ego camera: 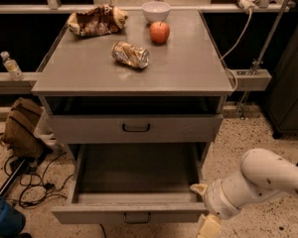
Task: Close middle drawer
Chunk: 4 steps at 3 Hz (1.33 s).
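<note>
middle drawer open toward camera (long axis crosswise), tool spread at right corner

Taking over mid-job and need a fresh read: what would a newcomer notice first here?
The middle drawer stands pulled far out, low in the cabinet. The white arm's hand sits open beside that drawer's right front corner. Up on the tabletop, a red apple stands out, with a crushed can nearby.

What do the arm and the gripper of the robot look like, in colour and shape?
The arm is white, made of thick rounded segments with a few small dark specks. The gripper, at the lower right beside the front corner of the middle drawer, has two pale cream fingers. No cables show.
</note>
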### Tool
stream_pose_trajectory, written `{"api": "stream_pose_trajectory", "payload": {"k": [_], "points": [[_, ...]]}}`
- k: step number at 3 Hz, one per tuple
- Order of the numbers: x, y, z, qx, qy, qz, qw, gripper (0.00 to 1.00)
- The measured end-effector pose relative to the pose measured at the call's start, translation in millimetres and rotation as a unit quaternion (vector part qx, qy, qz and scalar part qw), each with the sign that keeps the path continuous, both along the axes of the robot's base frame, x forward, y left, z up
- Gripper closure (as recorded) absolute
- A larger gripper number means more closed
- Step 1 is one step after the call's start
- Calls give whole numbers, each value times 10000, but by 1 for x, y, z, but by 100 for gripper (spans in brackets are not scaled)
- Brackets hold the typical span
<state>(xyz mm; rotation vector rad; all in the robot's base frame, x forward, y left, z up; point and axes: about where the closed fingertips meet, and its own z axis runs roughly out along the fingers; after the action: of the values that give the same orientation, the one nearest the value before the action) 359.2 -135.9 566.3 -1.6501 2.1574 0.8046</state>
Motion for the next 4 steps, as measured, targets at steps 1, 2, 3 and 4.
{"api": "stream_pose_trajectory", "payload": {"k": [1, 2, 3, 4], "points": [[-4, 6, -24, 194, 8, -76, 9998, 0], [-4, 7, -26, 207, 10, -82, 9998, 0], [-19, 8, -47, 358, 162, -115, 9992, 0], [-53, 14, -77, 577, 346, -222, 9975, 0]]}}
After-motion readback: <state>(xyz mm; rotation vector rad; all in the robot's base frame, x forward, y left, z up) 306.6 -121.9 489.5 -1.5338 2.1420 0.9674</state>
